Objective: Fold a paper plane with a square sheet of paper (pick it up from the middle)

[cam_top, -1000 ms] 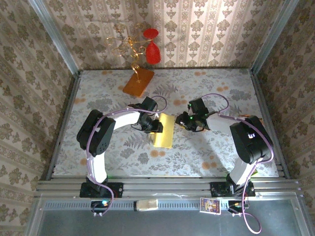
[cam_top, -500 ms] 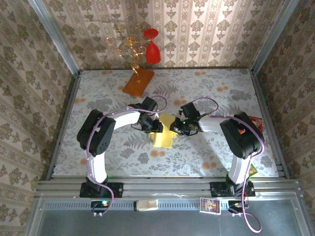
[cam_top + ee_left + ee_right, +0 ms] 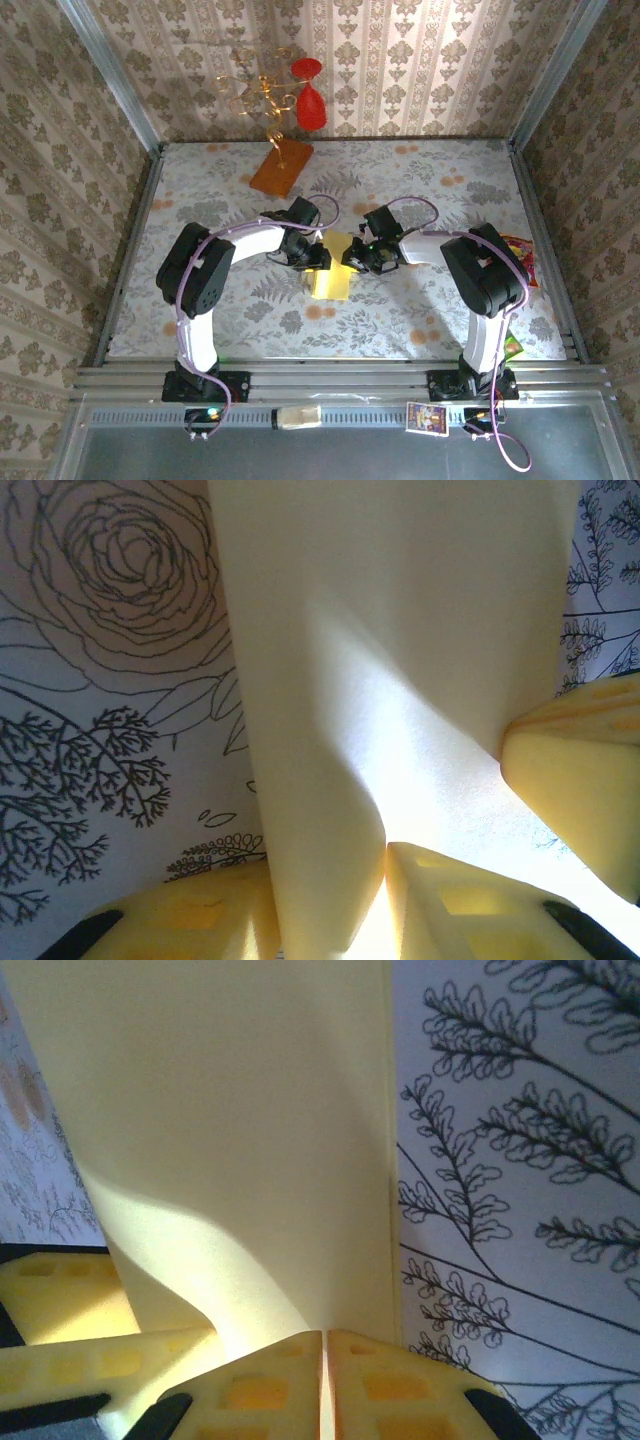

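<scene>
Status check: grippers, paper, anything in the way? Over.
Left gripper part open around the square sheet of paper. Right gripper closing on its other side. Sheet bowed up off the table. Orange-brown slab far back, well apart.

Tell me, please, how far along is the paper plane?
Done: the pale-yellow sheet of paper looks folded into a narrow rectangle. In hand: the left gripper is part open around one side and the right gripper is closing on the other, and the paper curls up between them. Left: no pointed nose or wings show, so most folds remain.
</scene>
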Tool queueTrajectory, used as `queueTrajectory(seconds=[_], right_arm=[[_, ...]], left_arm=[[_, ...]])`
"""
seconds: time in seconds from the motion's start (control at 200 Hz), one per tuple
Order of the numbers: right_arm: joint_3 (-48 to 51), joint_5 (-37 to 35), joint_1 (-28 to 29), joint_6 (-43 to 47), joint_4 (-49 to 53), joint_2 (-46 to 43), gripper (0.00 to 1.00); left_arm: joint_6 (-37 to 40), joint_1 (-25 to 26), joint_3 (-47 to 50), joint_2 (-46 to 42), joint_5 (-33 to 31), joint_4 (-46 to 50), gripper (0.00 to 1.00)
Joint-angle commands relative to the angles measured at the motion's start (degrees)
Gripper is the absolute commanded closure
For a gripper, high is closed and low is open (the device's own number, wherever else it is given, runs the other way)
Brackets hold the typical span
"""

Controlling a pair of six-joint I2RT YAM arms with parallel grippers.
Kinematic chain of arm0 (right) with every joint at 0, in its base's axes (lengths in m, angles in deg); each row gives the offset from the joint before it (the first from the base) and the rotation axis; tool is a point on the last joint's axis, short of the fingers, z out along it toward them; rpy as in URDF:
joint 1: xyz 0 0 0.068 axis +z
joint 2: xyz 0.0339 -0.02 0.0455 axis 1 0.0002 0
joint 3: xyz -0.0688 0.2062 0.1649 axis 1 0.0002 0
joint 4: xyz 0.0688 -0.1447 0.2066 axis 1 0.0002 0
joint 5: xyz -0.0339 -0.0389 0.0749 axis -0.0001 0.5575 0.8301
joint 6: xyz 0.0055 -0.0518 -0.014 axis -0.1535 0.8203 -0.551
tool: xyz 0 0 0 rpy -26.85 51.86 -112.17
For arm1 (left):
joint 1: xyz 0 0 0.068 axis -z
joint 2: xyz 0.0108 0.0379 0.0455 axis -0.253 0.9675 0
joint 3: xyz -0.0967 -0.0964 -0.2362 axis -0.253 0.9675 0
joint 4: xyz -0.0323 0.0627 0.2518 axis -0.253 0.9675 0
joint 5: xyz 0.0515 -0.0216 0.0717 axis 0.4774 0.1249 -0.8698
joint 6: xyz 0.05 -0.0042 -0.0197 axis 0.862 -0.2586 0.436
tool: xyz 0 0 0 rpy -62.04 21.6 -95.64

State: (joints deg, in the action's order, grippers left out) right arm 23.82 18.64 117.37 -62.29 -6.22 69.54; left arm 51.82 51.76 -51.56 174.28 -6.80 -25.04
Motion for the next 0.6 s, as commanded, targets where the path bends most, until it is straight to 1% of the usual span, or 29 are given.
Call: queueTrajectory(seconds=[0.0,0.125,0.24,0.33,0.415,0.495,0.595], right_arm=[[-0.7,-1.0,-0.2,4.7,8.3,2.6,0.87],[-1.4,-1.6,-1.5,11.0,14.6,4.4,0.87],[-2.7,-1.5,-2.2,15.7,18.9,6.3,0.88],[-3.5,-1.7,-2.3,17.3,20.4,7.2,0.88],[-3.7,-2.0,-2.4,17.5,20.7,7.7,0.89],[-3.8,-2.2,-2.4,17.1,20.7,7.8,0.89],[-3.8,-2.9,-2.5,16.8,21.0,8.1,0.9]], left_arm=[[-0.9,1.8,5.1,6.4,-3.1,-1.3,0.65],[-3.2,0.1,6.5,0.5,-3.5,-3.0,0.63],[-5.8,-1.9,7.7,-7.6,-5.7,-4.7,0.55],[-7.1,-2.9,8.1,-12.5,-7.2,-5.5,0.54],[-7.9,-3.2,8.0,-15.1,-7.7,-6.4,0.53],[-9.1,-3.0,7.8,-15.7,-4.7,-9.1,0.58],[-12.7,-1.3,7.7,-13.9,0.4,-15.1,0.7]])
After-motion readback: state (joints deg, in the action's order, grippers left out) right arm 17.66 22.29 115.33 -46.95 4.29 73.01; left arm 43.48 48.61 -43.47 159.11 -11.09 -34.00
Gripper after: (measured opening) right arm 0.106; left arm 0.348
